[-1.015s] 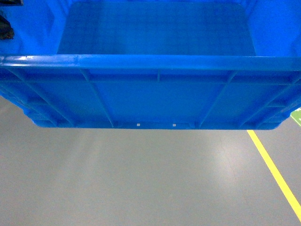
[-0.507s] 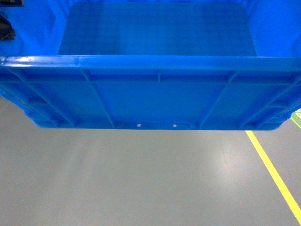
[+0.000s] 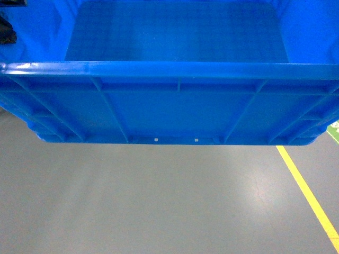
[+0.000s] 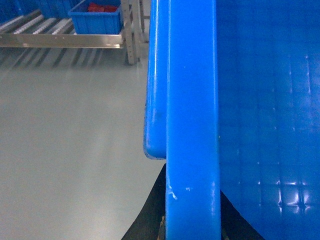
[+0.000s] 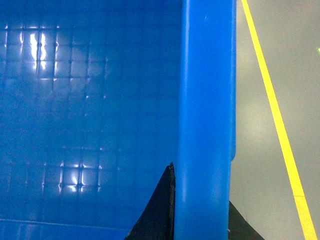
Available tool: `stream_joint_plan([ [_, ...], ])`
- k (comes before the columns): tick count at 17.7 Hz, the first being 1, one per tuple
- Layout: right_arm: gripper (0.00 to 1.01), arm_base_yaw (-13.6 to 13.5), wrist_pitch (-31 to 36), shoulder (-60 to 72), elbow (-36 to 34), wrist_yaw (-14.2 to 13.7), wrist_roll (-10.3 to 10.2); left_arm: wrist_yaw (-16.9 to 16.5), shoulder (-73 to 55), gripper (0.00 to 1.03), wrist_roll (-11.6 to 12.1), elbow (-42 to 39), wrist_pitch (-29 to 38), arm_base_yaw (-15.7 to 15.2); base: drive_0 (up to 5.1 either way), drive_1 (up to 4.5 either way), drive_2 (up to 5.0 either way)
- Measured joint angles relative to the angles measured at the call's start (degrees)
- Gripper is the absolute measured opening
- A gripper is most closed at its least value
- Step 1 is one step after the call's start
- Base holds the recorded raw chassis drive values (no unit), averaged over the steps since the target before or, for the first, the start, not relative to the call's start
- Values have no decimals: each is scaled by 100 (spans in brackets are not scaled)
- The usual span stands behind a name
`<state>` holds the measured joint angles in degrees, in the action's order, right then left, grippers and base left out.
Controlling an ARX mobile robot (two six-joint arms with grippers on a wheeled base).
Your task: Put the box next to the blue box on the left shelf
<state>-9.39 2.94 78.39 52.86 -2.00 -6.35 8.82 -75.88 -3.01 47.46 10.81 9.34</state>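
Observation:
The box (image 3: 175, 111), a large bright-blue crate with ribbed walls, hangs above the grey floor and fills the upper head view. My left gripper (image 4: 192, 220) is shut on the box's left rim (image 4: 192, 100), one dark finger on each side of it. My right gripper (image 5: 202, 215) is shut on the right rim (image 5: 207, 100) in the same way. The left shelf (image 4: 60, 41), grey rails with white rollers, shows far off at the top left of the left wrist view. On it sits a smaller blue box (image 4: 97, 17) with red items inside.
A yellow floor line (image 3: 310, 196) runs along the right, also seen in the right wrist view (image 5: 272, 100). A green floor mark (image 3: 333, 129) lies at the right edge. A pale shelf post (image 4: 131, 35) stands beside the smaller blue box. Bare grey floor (image 3: 159, 201) lies below the box.
The yellow line has drifted slightly left in the head view. The box keeps its place in that view.

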Motion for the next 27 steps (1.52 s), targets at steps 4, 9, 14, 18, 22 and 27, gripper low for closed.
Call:
stream_joint_plan([
  [4, 7, 0, -11, 0, 0, 2, -2, -2, 0, 6, 2, 0, 2, 0, 9, 439, -421],
  [9, 7, 0, -7, 0, 0, 2, 0, -2, 4, 6, 0, 0, -7, 0, 2, 432, -428],
  [14, 7, 0, 0, 0, 0, 0, -4, -2, 9, 6, 7, 0, 22, 0, -7, 423, -438],
  [18, 7, 0, -15, 2, 0, 2, -7, 4, 9, 6, 13, 0, 0, 0, -9, 422, -439],
  [22, 7, 0, -4, -2, 0, 4, -4, 2, 9, 6, 15, 0, 11, 0, 1, 432, -429],
  [27, 7, 0, -7, 0, 0, 0, 0, 0, 9, 6, 2, 0, -7, 0, 5, 436, -425],
])
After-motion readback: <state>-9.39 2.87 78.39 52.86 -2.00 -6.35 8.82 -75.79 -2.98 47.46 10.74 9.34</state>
